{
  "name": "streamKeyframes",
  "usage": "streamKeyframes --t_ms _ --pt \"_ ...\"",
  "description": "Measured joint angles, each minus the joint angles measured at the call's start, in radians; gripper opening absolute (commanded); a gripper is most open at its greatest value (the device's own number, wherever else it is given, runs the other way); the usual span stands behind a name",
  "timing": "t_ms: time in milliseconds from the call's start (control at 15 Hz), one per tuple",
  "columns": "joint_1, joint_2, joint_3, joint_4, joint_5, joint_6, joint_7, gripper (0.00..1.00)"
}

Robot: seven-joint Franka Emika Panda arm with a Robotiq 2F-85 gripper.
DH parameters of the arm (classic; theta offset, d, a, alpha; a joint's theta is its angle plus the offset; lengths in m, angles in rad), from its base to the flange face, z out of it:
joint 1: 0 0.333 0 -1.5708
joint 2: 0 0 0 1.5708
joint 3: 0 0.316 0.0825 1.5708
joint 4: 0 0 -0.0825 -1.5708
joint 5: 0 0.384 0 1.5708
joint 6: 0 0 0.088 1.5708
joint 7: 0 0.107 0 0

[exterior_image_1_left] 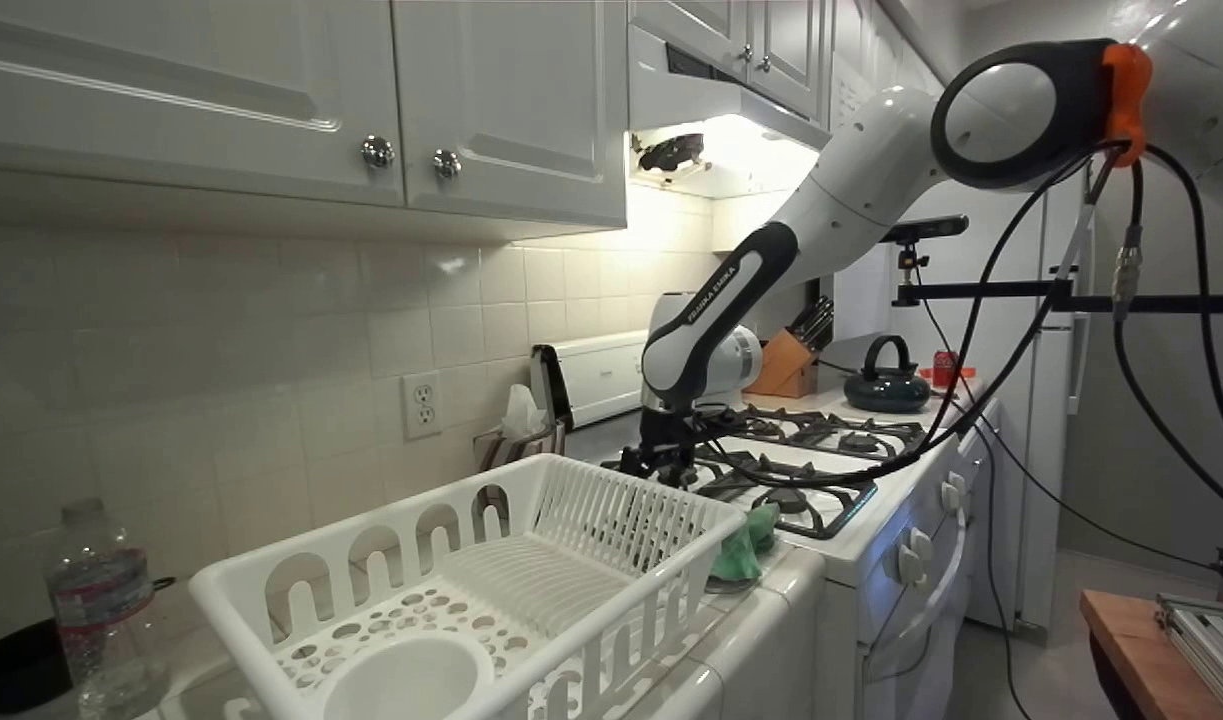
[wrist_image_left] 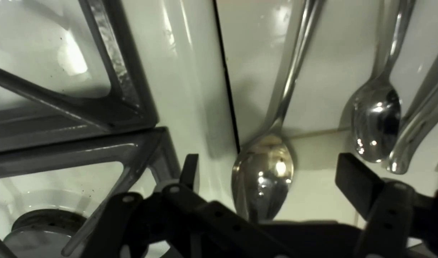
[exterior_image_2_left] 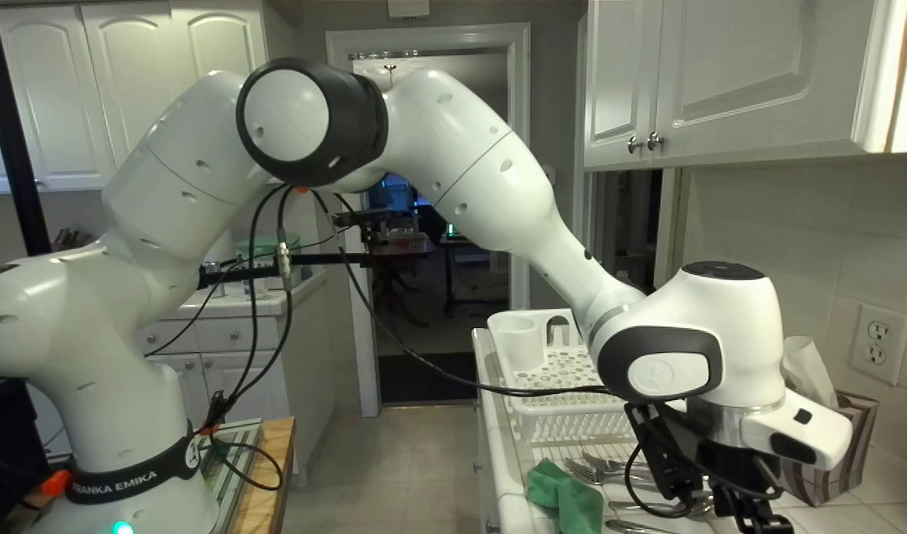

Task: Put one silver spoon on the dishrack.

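Wrist view: looks down on a silver spoon (wrist_image_left: 263,173) at rest on the tiled counter (wrist_image_left: 321,190), with the bowl at the edge of the stove (wrist_image_left: 193,89) and the handle toward the top of the view. Frames that bowl between the wide-apart fingers (wrist_image_left: 358,182) of the gripper (wrist_image_left: 272,176), with nothing clamped; no telling whether at spoon height or above. Probably favours this spoon for its free room on both sides, unlike the second spoon (wrist_image_left: 378,122), crowded by a metal handle (wrist_image_left: 421,130). Seems lined up to squeeze across the bowl's width, perhaps at some risk of slipping on smooth, curved metal. Farther out, in an exterior view, shows forks (exterior_image_2_left: 586,472) and a green cloth (exterior_image_2_left: 568,495) on the same counter, maybe laid there for easy reach. In both exterior views, shows the dishrack (exterior_image_1_left: 531,590) just along the counter, likely stood this near for a short carry.
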Motion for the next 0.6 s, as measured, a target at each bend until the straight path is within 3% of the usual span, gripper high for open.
streamKeyframes --t_ms 67,133,200,533,600 --pt "0.001 0.0 -0.003 0.005 0.0 -0.022 0.006 0.74" --pt "0.002 0.0 -0.005 0.01 0.0 -0.044 0.013 0.65" --pt "0.003 0.0 -0.008 0.014 0.0 -0.063 0.019 0.65" --pt "0.01 0.0 -0.012 0.024 0.0 -0.117 0.038 0.33" --pt "0.012 0.0 -0.012 0.026 0.0 -0.12 0.041 0.22"
